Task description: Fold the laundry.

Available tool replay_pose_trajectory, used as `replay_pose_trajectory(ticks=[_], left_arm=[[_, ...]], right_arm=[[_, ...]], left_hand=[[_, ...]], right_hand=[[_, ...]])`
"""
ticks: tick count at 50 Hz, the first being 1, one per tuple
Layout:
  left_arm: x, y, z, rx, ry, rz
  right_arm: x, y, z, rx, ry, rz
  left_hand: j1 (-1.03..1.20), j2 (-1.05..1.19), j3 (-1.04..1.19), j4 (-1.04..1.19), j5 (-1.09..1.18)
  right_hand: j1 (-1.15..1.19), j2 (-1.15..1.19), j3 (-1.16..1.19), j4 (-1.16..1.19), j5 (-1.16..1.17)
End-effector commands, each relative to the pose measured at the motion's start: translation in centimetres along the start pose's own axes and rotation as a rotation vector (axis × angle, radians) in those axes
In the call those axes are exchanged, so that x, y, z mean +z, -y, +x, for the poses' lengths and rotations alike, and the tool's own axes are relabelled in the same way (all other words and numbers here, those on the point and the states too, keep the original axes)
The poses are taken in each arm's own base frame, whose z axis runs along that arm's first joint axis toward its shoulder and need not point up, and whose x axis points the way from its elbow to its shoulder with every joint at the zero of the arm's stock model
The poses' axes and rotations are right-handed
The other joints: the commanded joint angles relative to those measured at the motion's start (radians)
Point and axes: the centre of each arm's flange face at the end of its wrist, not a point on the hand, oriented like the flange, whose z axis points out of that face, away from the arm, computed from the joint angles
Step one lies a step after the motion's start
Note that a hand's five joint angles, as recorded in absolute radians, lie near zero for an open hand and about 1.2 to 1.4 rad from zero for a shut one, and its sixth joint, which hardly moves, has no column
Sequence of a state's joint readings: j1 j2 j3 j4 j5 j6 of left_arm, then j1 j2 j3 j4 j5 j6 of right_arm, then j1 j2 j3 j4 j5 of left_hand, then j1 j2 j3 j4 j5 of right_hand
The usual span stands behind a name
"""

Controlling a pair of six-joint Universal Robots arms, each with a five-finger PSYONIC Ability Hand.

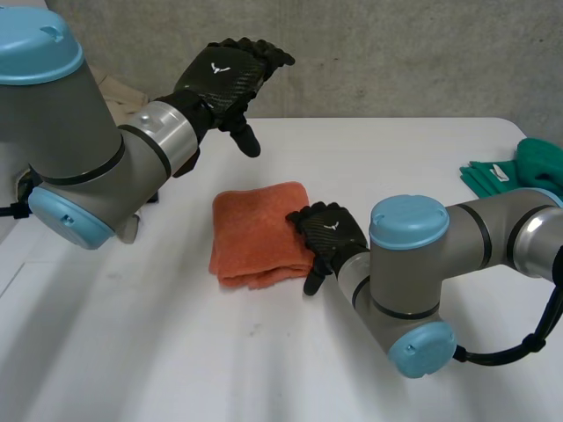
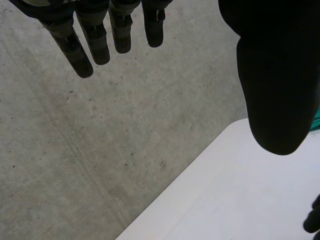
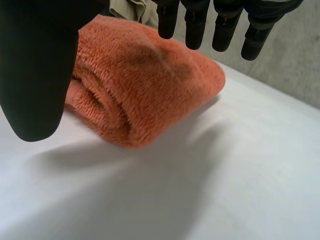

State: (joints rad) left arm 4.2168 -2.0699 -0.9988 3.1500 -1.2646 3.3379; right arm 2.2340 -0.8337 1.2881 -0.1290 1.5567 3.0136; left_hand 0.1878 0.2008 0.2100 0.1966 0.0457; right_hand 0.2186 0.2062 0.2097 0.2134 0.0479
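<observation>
You can see that the orange towel [image 1: 259,230] lies near the middle of the white table [image 1: 396,158], already folded into a thick, compact packet with its layers stacked on each other. In my judgement this piece is nearly finished: at most it needs a small press or a straightening of the edges. At the far edge of the table, on the robot's right side, a green cloth [image 1: 519,167] lies in a loose heap, so I think this piece is left for you to fold.

The right hand [image 1: 330,233] is over the edge of the towel that is nearer to the right arm. In the right wrist view its fingers [image 3: 195,25] are straight and spread above the towel [image 3: 145,85], with the thumb beside the fold. It grips nothing. If the fingertips touch the pile, I cannot tell.

The left hand [image 1: 224,75] hangs high above the table, well apart from the towel. Its fingers [image 2: 95,40] are straight and it holds nothing.
</observation>
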Motion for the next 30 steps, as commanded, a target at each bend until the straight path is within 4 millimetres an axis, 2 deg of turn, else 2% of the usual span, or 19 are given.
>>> replay_pose_trajectory(ticks=[1, 17, 30], left_arm=[[-0.3, 1.4, 1.3, -0.026, -0.037, 0.030], [-0.9, 3.4, 3.2, -0.028, -0.077, 0.064], [-0.8, 3.1, 3.4, -0.032, -0.082, 0.057]], right_arm=[[0.1, 1.2, -0.7, -0.157, 0.004, 0.045], [1.6, -0.4, -2.1, -0.267, 0.013, 0.091], [3.5, -1.3, -2.9, -0.350, 0.010, 0.164]], left_hand=[[-0.013, -0.026, -0.036, -0.022, -0.046], [-0.013, -0.026, -0.036, -0.022, -0.046], [-0.013, -0.026, -0.036, -0.022, -0.046]], right_hand=[[-0.044, -0.032, -0.035, -0.039, -0.048], [0.021, 0.033, 0.029, 0.026, 0.017], [0.155, 0.168, 0.164, 0.161, 0.152]])
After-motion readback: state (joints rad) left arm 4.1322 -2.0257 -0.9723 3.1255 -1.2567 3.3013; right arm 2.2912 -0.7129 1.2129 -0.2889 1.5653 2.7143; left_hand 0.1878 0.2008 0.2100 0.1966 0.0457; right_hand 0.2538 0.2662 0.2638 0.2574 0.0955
